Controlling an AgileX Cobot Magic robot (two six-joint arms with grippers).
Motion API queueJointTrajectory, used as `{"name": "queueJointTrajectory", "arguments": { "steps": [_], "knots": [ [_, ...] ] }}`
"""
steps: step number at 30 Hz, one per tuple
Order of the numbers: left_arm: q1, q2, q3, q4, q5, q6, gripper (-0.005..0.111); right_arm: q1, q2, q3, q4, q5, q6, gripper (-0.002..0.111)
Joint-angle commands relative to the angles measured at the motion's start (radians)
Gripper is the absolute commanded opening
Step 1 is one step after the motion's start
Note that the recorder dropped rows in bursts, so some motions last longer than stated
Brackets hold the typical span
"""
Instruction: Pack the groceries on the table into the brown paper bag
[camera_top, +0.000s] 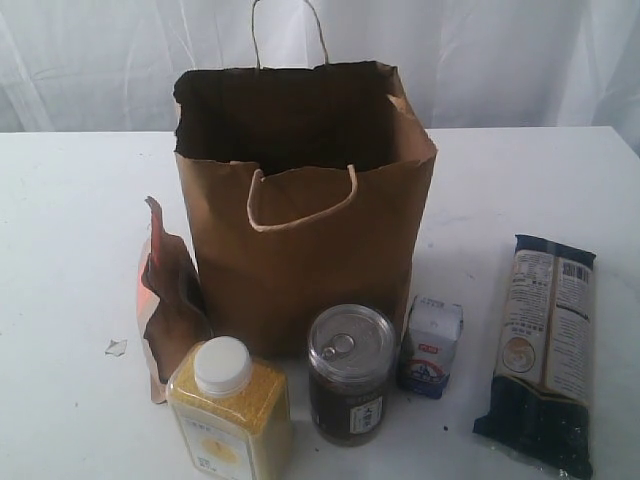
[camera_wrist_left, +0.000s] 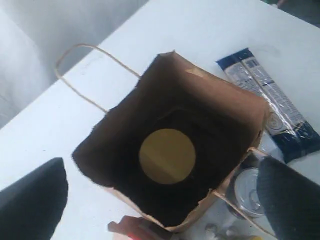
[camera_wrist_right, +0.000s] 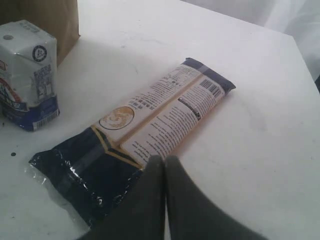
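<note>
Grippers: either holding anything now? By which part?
Nothing is held. The left gripper is open over the brown paper bag; the right gripper is shut, fingers together and empty, by the long dark noodle packet.

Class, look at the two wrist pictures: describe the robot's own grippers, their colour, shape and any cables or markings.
The left gripper has two broad matt black fingers with rounded ends. The right gripper has dark grey-black fingers tapering to slim rounded tips. No cables, markings or labels show on either, and the arms themselves are out of view.
</note>
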Motion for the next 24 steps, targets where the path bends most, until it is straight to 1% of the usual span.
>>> {"name": "queueJointTrajectory", "arguments": {
  "steps": [1, 4, 5, 6, 9, 13, 15, 20, 24],
  "knots": [
    [-0.005, -0.079, -0.007, 0.050, 0.088, -0.069, 0.086, 0.002, -0.005, 0.005, -0.004, -0.005, -0.004, 0.000],
    [-0.005, -0.134, 0.028, 0.057, 0.088, -0.087, 0.054, 0.002, -0.005, 0.005, -0.004, -0.005, -0.004, 0.000],
    [-0.005, -0.156, 0.050, 0.078, 0.088, -0.087, 0.041, 0.002, -0.005, 0.005, -0.004, -0.005, -0.004, 0.000],
    [-0.005, -0.179, 0.077, 0.098, 0.088, -0.087, 0.029, 0.002, -0.005, 0.005, -0.004, -0.005, -0.004, 0.000],
    [-0.005, -0.246, 0.177, 0.178, 0.088, -0.098, 0.000, 0.002, -0.005, 0.005, -0.004, -0.005, -0.004, 0.000],
    [-0.005, -0.348, 0.340, 0.210, 0.088, -0.129, 0.001, 0.002, -0.005, 0.005, -0.004, -0.005, -0.004, 0.000],
    [-0.005, -0.406, 0.448, 0.210, 0.078, -0.152, 0.001, 0.002, -0.005, 0.005, -0.004, -0.005, -0.004, 0.000],
    [-0.005, -0.551, 0.761, 0.210, -0.153, -0.217, 0.001, 0.002, -0.005, 0.005, -0.004, -0.005, -0.004, 0.000],
    [-0.005, -0.644, 1.027, 0.204, -0.399, -0.265, 0.001, 0.002, -0.005, 0.005, -0.004, -0.005, -0.004, 0.000]
  ]
}}
